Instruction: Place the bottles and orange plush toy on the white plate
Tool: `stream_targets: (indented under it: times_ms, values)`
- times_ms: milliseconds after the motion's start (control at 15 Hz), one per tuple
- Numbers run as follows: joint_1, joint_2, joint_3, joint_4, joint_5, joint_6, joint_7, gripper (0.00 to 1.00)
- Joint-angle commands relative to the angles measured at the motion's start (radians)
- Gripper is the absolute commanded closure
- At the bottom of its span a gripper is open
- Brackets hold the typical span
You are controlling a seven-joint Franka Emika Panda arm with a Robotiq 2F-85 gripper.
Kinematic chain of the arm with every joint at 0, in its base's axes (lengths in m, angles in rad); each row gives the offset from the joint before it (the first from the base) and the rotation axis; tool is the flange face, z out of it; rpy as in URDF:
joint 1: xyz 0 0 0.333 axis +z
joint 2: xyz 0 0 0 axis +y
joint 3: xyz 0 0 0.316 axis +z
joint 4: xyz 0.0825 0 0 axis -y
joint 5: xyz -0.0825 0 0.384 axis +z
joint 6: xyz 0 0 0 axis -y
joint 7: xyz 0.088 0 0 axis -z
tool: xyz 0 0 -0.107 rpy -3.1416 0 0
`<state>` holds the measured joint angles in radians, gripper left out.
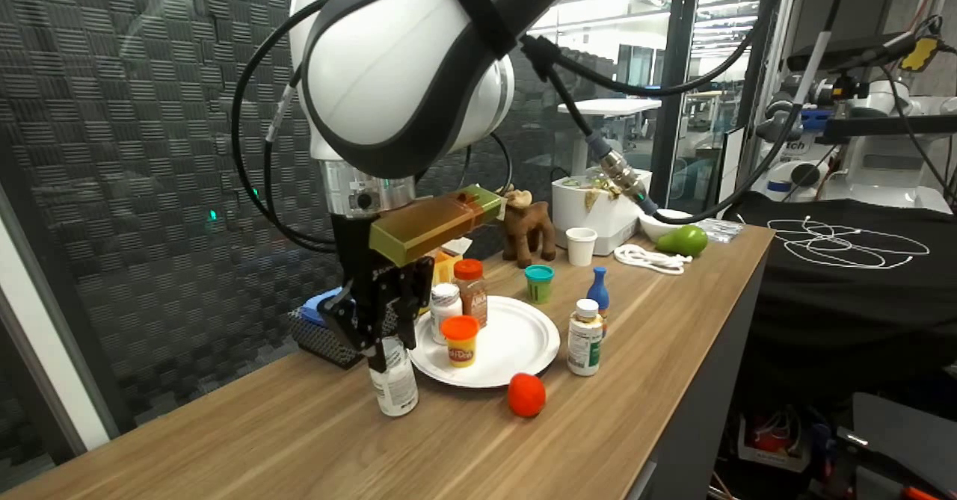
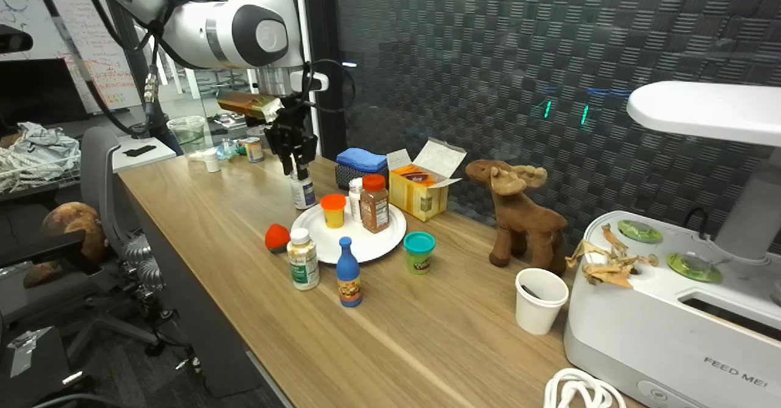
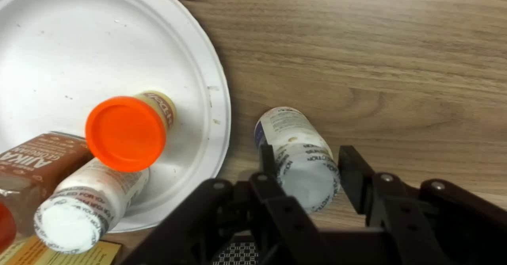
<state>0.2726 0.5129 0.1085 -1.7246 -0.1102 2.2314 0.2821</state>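
Robot gripper [image 3: 307, 162] is at a white bottle [image 3: 295, 128] in the wrist view. Its 2 black fingers [image 3: 351, 172] sit 1 on each side, right by the cap, but from where I stand I can't tell if they squeeze. The bottle is off the white plate [image 3: 99, 51], just beside it, on the wood table [image 3: 356, 59]. I guess it is hard, light and a bit slippery, so I would hold it round the sides, just under the cap. The plate holds a brown bottle [image 3: 43, 158], another white bottle [image 3: 107, 189] and an orange-lid tub [image 3: 128, 132].

In an exterior view, the orange plush toy [image 1: 526, 395] is on the table near the plate. It looks soft and light, so a gentle pinch round its fat middle should work. A green-label bottle [image 1: 585, 341] and a blue bottle [image 1: 598, 291] stand off the plate too. Far back is a white bowl [image 1: 649, 229], and I can't see what is in it.

In an exterior view, a yellow box [image 2: 415, 197] has its flaps up, with orange packets [image 2: 420, 178] inside. A black basket [image 2: 360, 178] holds a blue cloth [image 2: 361, 159]. The white cup [image 2: 537, 313] has a small dark thing [image 2: 529, 291] in it, too small to name. A teal-lid tub [image 2: 419, 252] has its top on, so its insides are hidden.
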Motion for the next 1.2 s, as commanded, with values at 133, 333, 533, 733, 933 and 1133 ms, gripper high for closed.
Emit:
stream_targets:
  times_ms: [133, 333, 533, 733, 933, 1133]
  values:
    - [-0.009, -0.068, -0.012, -0.013, 0.014, -0.002, 0.005, 0.81]
    - [-0.03, -0.168, -0.016, -0.081, 0.034, 0.024, 0.021, 0.81]
    - [-0.056, -0.283, -0.024, -0.17, 0.054, 0.053, 0.053, 0.81]
    - [-0.086, -0.361, -0.043, -0.256, 0.059, 0.082, 0.112, 0.81]
    - [-0.114, -0.401, -0.057, -0.331, 0.051, 0.1, 0.162, 0.81]
    - [-0.133, -0.411, -0.073, -0.391, 0.035, 0.139, 0.221, 0.81]
